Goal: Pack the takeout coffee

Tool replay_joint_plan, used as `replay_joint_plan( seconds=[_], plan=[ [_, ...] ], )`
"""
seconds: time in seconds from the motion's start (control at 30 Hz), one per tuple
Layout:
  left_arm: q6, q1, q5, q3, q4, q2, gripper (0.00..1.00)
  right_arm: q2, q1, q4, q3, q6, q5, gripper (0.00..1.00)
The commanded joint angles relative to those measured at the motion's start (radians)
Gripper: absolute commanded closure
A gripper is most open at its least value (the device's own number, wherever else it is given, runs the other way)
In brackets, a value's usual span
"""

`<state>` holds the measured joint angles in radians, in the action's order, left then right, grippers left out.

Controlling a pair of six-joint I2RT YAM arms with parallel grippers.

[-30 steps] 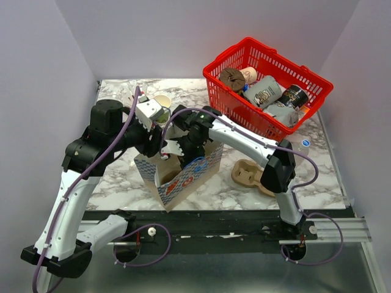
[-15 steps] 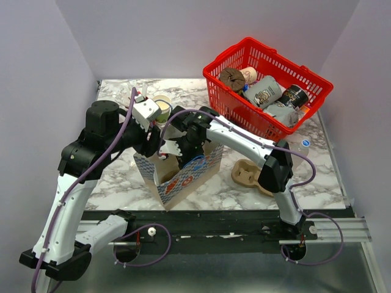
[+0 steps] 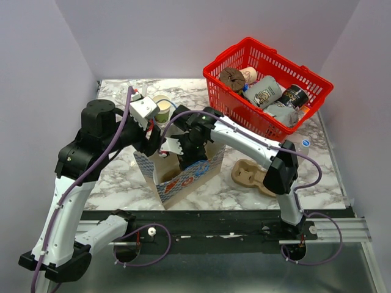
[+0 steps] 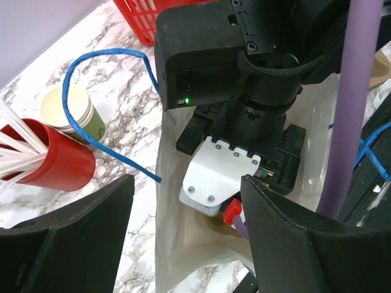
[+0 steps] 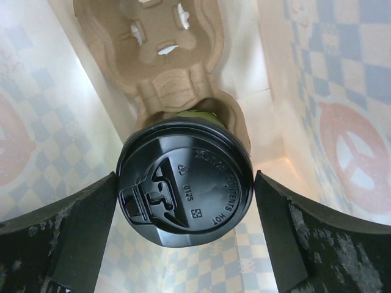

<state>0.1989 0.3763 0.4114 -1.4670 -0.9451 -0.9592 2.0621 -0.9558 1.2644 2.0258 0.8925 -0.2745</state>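
The takeout coffee's black lid (image 5: 185, 189) fills the right wrist view. Its olive-green cup sits in a slot of a brown pulp carrier (image 5: 165, 55) at the bottom of the blue-checked paper bag (image 3: 183, 180). My right gripper (image 5: 185, 189) reaches down into the bag (image 5: 317, 91), its two fingers flanking the lid's rim and open around it. In the top view the right gripper (image 3: 186, 159) is sunk into the bag's mouth. My left gripper (image 4: 186, 189) is open wide and empty over the bag's left edge (image 4: 177, 244), also seen from above (image 3: 153, 135).
A lidless paper cup (image 4: 67, 110) (image 3: 162, 107) and a red cup with white straws (image 4: 58, 162) stand behind the bag. A red basket (image 3: 244, 116) of goods is at back right. A second pulp carrier (image 3: 247, 173) and a bottle (image 3: 299, 145) lie right of the bag.
My right gripper has barely moved in the bag around the coffee. My left arm has risen slightly, gripper still open by the bag's edge.
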Motion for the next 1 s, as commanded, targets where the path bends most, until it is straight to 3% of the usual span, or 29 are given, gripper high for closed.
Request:
replay_joint_plan(
  seconds=[0.0, 0.53, 0.97],
  plan=[
    [0.02, 0.009, 0.032, -0.032, -0.038, 0.01, 0.21, -0.037, 0.002, -0.074, 0.008, -0.082, -0.025, 0.0],
    [-0.038, 0.003, -0.068, -0.029, -0.029, 0.013, 0.18, -0.164, 0.018, -0.131, 0.004, -0.15, -0.129, 0.0],
    [-0.075, -0.031, -0.066, 0.034, -0.073, -0.024, 0.12, -0.35, 0.057, -0.307, -0.025, -0.234, -0.135, 0.0]
  ],
)
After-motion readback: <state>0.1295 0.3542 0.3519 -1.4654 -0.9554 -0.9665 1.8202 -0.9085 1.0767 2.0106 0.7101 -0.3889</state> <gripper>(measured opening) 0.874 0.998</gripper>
